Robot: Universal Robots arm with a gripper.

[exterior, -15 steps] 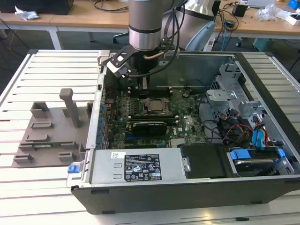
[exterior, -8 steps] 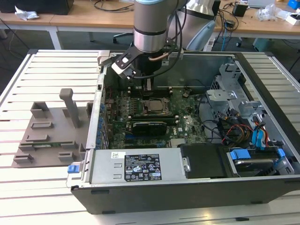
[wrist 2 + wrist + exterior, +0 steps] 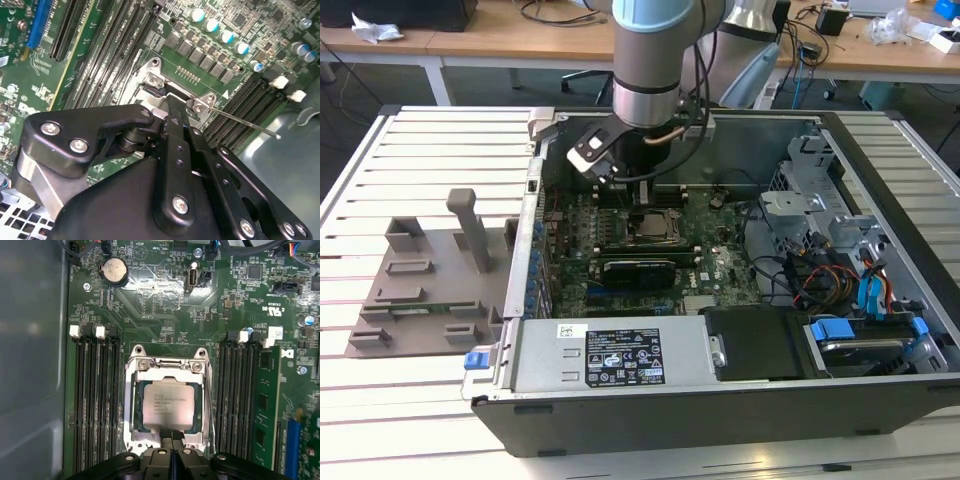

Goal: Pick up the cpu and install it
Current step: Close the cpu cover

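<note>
- The cpu [image 3: 166,404] lies flat in the middle of the socket frame [image 3: 131,405], with its silver side up.
- The claw [image 3: 171,433] is low over one edge of the socket frame, with its tips right at that side of the cpu. I cannot tell if they touch it.
- The two fingers [image 3: 165,434] look pressed together, with nothing held between them.
- A thin metal lever [image 3: 240,121] sticks out from a corner of the socket frame.
- Long black slots [image 3: 95,405] run along both sides of the socket frame. A green memory stick [image 3: 265,405] stands past the slots on one side.
- I think the cpu is very light, thin and stiff, so it will not bend.
- Its metal top looks smooth, so it could slip.
- It is likely easy to hurt on its under side, and so is the socket frame's inside.
- The best place to hold it is by two opposite edges. Keep it flat and do not squeeze or push hard.
</note>
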